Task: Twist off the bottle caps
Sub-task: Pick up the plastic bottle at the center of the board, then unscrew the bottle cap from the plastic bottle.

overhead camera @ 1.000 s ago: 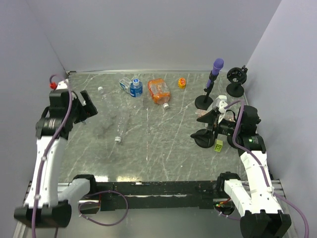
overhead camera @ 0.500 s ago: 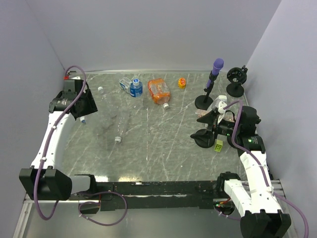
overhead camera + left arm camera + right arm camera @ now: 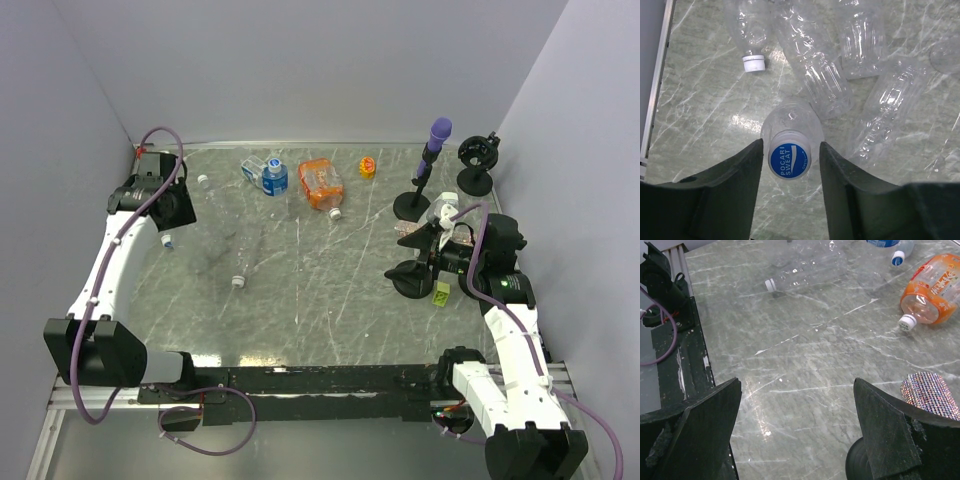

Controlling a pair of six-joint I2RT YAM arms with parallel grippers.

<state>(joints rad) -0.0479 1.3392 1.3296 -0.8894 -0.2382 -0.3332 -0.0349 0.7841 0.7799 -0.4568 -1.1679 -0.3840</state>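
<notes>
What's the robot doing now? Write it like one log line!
left end effector: open around blue cap | right end effector: open, empty | blue cap: on bottle

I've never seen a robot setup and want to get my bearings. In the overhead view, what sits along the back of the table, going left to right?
white cap → blue-labelled bottle → orange bottle → small yellow-orange item → purple-topped stand → black stand
</notes>
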